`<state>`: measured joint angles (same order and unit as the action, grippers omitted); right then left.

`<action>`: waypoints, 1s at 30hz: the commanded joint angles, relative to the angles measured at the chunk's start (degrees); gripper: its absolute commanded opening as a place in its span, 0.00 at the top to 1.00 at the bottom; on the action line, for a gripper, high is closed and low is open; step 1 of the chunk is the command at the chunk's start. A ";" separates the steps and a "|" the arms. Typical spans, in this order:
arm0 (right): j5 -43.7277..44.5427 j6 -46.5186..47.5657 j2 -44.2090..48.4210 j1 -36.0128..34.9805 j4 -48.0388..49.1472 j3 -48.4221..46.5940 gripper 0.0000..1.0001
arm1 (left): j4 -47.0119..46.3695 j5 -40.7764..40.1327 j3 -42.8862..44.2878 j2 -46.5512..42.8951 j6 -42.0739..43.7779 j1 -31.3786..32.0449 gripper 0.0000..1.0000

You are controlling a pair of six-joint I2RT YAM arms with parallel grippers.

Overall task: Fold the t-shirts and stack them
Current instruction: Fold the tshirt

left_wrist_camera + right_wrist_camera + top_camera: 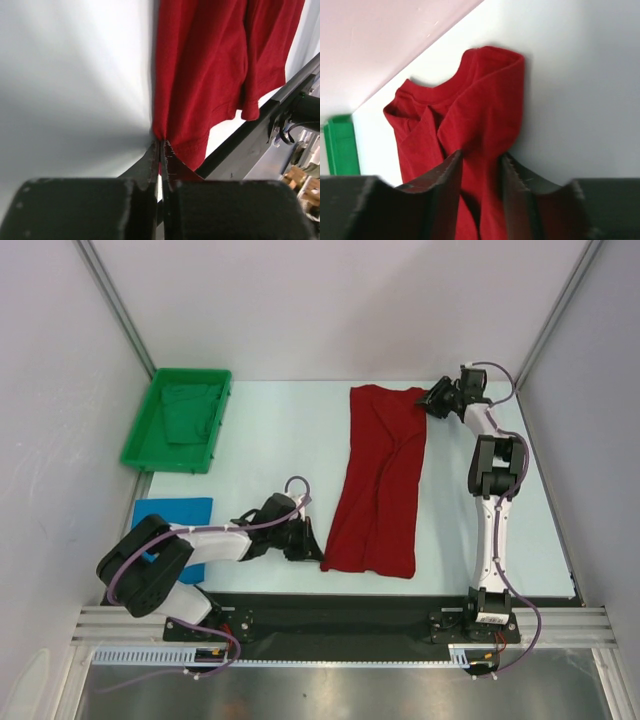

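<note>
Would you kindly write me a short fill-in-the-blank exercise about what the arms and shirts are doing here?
1. The left gripper is shut on a near corner of the ____ t-shirt.
2. The folded blue t-shirt lies just in front of the green ____.
3. The right gripper straddles the red shirt's ____ end.

Missing words: red; bin; far

- Two shirts: one red shirt (378,480), one blue shirt (172,512).
- One green tray (150,435), with one dark green cloth (190,412) in it.
- Two arms, each with one gripper: left gripper (312,544), right gripper (428,400).
</note>
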<state>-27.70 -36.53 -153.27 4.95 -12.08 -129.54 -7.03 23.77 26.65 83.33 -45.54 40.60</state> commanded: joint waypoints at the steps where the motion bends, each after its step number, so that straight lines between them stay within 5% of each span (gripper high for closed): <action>1: 4.83 5.39 2.08 1.28 -12.04 -1.78 0.57 | 2.45 -1.36 4.10 -0.10 1.32 0.18 0.90; 14: 13.83 11.22 44.62 5.25 -8.41 51.02 0.47 | -0.89 1.90 -1.07 -4.84 2.47 0.18 0.57; 20: 14.87 7.36 60.00 -3.18 -10.42 71.06 0.46 | 0.35 1.45 -1.08 -6.25 4.23 -0.08 0.50; 30: 24.44 0.52 83.03 -22.51 -23.69 88.82 0.46 | 0.00 3.39 0.24 -4.85 6.42 -2.01 0.49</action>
<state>-8.01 -31.99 -76.53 -13.82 -30.89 -43.59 -5.93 25.28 25.30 78.32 -41.58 39.86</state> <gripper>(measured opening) 0.537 0.506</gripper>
